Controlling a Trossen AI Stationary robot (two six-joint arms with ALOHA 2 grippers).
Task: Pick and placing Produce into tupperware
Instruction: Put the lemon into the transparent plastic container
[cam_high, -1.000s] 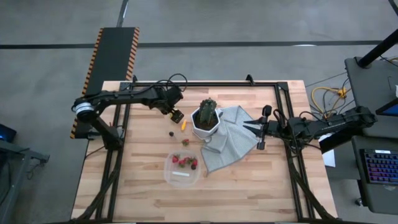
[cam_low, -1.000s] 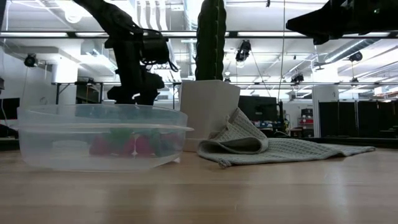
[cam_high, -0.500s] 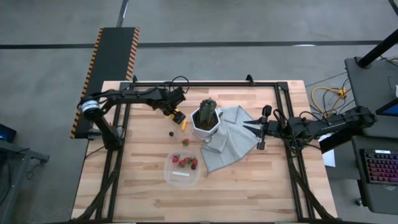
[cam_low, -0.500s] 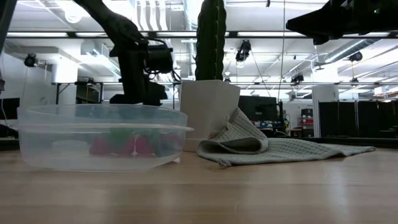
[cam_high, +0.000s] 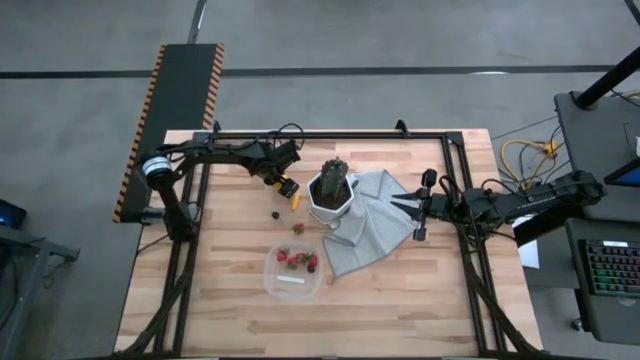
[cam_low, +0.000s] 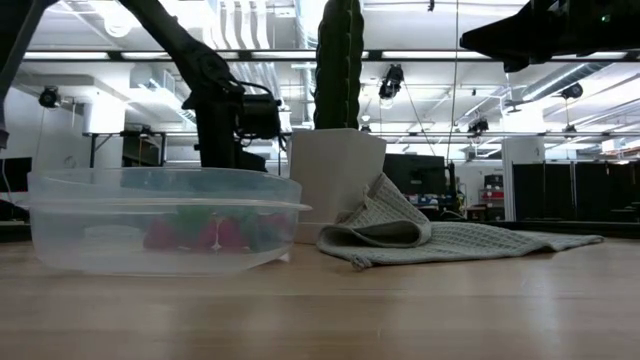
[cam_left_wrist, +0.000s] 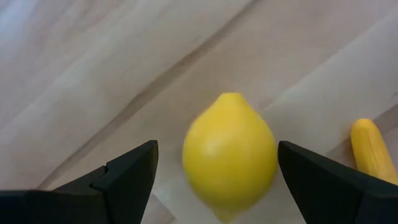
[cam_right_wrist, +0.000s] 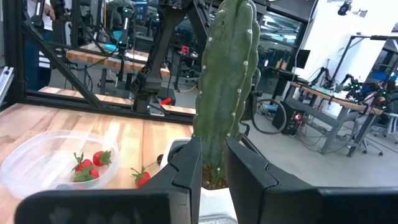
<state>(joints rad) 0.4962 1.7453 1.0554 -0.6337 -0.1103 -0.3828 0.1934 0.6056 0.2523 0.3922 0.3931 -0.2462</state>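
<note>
- The lemon (cam_left_wrist: 229, 155) lies on the bare worktop toward the far edge, just left of the white plant pot (cam_high: 331, 203); it sits squarely between the spread fingers of the left gripper (cam_high: 286, 187), which stands right over it with nothing clamped yet.
- From the wrist camera the lemon's pointed end faces away from the gripper, so its long axis seems to run along the line of the fingers, and the fingers would close across its narrower width.
- It is smooth, plain yellow and plump, so it may slip if gripped off-centre.
- A small orange piece (cam_left_wrist: 371, 151) rests just beside the lemon, apart from it.
- The tupperware (cam_high: 293, 272) stands nearer the front edge, well apart from the lemon, with several strawberries (cam_high: 291, 259) already inside; one strawberry (cam_high: 298, 229) and a dark berry (cam_high: 276, 213) lie loose on the wood between.
- The left arm is plainly the nearer one. The right gripper (cam_high: 420, 208) waits above the grey cloth (cam_high: 372, 225) on the pot's other side, its fingers a little apart and empty.
</note>
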